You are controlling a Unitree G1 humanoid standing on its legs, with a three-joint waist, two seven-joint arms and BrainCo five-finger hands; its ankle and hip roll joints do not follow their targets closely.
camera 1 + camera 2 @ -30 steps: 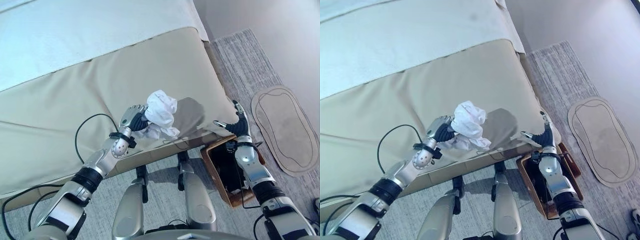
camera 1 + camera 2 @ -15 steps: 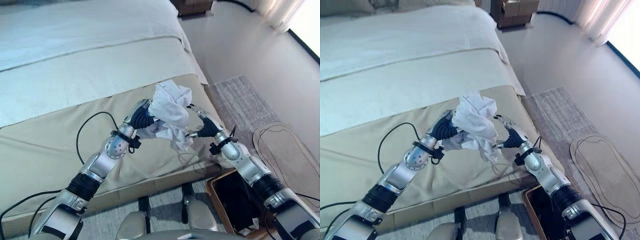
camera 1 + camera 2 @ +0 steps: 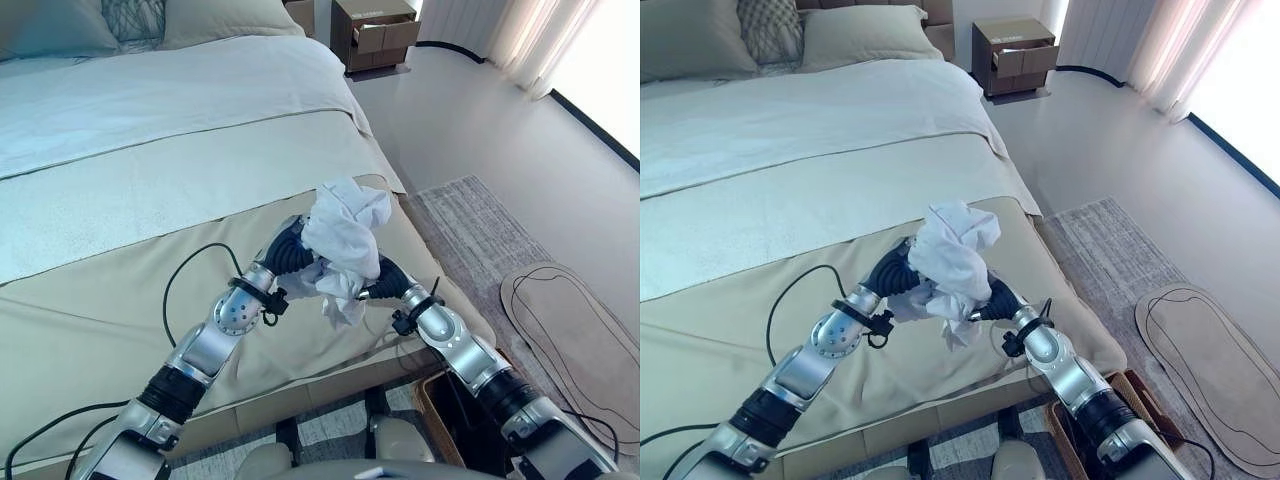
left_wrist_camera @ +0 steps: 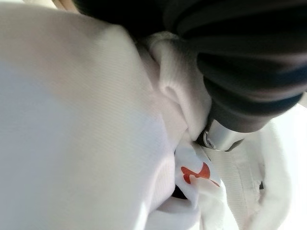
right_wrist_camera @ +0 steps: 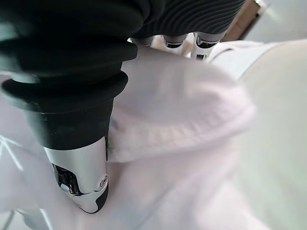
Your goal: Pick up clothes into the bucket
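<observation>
At the bed's foot the bucket [image 3: 440, 410] sits on the floor, below and right of the white garment [image 3: 345, 235] bunched above the bed [image 3: 120, 300], the left hand curled into it and the right hand still open around it; the left wrist view adds a red mark.

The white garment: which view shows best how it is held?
The right eye view: the white garment hangs bunched above the bed between the left hand and right hand. The left eye view matches. Both wrist views show close-up cloth against fingers.
</observation>
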